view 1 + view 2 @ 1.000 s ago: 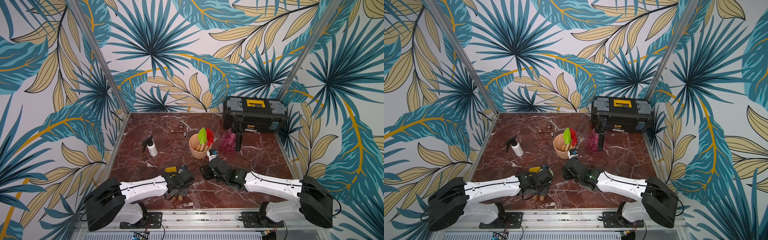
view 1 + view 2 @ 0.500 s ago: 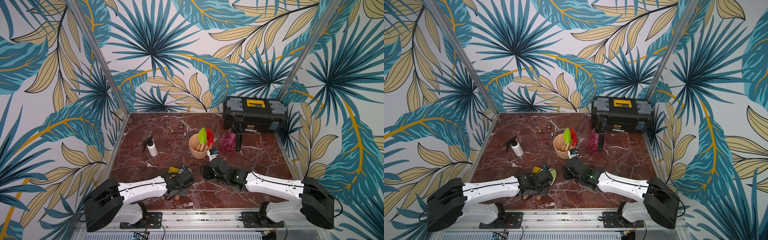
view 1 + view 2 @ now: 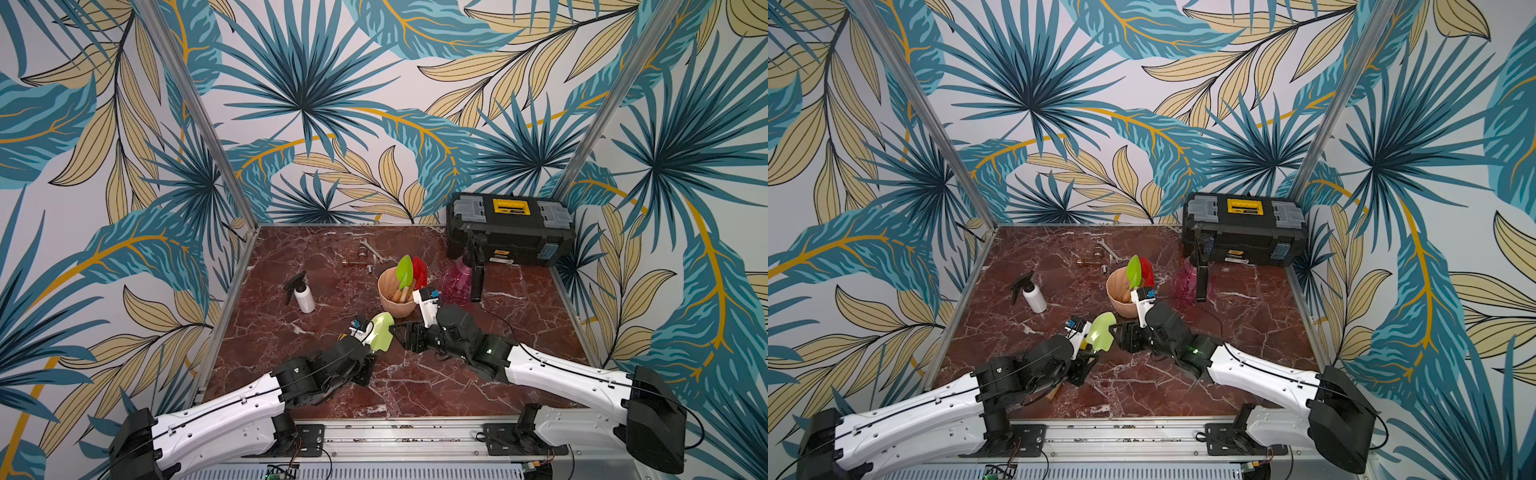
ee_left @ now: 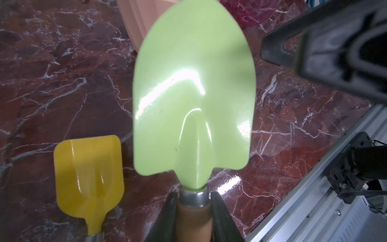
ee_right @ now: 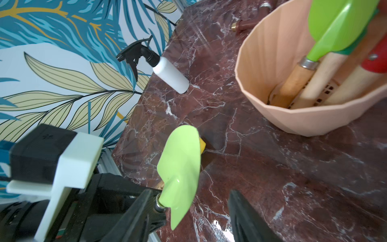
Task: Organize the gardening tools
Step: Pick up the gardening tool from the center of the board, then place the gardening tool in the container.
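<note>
My left gripper (image 4: pixel 193 201) is shut on the tan wooden handle of a pale-green trowel (image 4: pixel 193 100), just below its metal collar. The trowel is held above the table with its blade (image 3: pixel 381 332) raised. My right gripper (image 5: pixel 190 194) stands open right beside that blade (image 5: pixel 180 167), which shows between its fingers in the right wrist view. I cannot tell whether they touch. A yellow shovel (image 4: pixel 88 167) lies flat on the table under the left arm. A peach pot (image 3: pixel 392 307) holds a lime-green tool (image 3: pixel 403 270) and a red one (image 3: pixel 420 270). The pink sprayer (image 3: pixel 455 282) stands right of the pot.
A black-and-yellow toolbox (image 3: pixel 511 232) sits at the back right. A white spray bottle (image 3: pixel 305 297) stands left of the pot. A silver wrench (image 3: pixel 372 249) and brass fittings (image 3: pixel 357 262) lie near the back. Metal rails edge the marble table.
The left gripper closed on the pale-green trowel and lifted it, and the blade now stands up toward the right gripper. The right gripper opened slightly and stayed close by.
</note>
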`<state>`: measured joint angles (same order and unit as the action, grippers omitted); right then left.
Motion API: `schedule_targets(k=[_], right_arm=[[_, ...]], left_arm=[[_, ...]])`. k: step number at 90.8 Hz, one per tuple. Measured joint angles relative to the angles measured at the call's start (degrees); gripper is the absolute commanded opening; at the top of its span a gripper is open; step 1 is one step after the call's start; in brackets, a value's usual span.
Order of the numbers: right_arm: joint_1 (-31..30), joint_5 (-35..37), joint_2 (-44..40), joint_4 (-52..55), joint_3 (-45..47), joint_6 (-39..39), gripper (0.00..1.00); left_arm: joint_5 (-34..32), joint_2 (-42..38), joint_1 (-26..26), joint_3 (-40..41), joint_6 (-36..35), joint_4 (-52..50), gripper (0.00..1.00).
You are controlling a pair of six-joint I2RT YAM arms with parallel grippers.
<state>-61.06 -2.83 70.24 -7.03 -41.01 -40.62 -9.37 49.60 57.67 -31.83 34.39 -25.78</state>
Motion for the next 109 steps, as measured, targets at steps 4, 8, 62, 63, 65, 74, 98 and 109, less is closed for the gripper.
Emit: schedule_targets(k=[4, 8, 62, 63, 65, 74, 98, 109], right_arm=[[0.0, -1.2, 0.81, -0.85, 0.0, 0.04, 0.54], [0.0, -2.23, 1.68, -1.68, 0.0, -0.17, 0.5], [-0.15, -4.92, 4.24, -5.55, -1.57, -0.52, 0.0], [-0.11, -4.94, 4.24, -5.51, -1.66, -0.5, 0.0], [-0.11, -4.87, 4.24, -5.27, -1.79, -0.22, 0.0], [-0.04, -2.51, 4.24, -2.75, -2.84, 2.56, 0.0], [0.13, 10.64, 4.24, 6.49, -12.63, 14.38, 0.0], [0.24, 17.97, 4.24, 8.11, -18.25, 20.81, 0.0]], left_arm=[[0.33, -0.15, 0.0, 0.13, -0.26, 0.52, 0.0], [0.5, -0.28, 0.0, 0.22, -0.5, 0.94, 0.0], [0.37, -1.77, 0.04, 1.07, -1.01, 3.39, 0.36], [0.35, -1.77, 0.04, 1.07, -1.01, 3.45, 0.4], [0.26, -1.73, 0.04, 1.07, -1.2, 3.52, 0.46], [0.44, -1.84, 0.09, 1.07, -1.6, 3.52, 0.7], [0.31, -3.13, 0.11, 1.07, -1.46, 3.93, 0.89], [0.31, -3.15, 0.11, 1.07, -1.51, 3.93, 0.9]])
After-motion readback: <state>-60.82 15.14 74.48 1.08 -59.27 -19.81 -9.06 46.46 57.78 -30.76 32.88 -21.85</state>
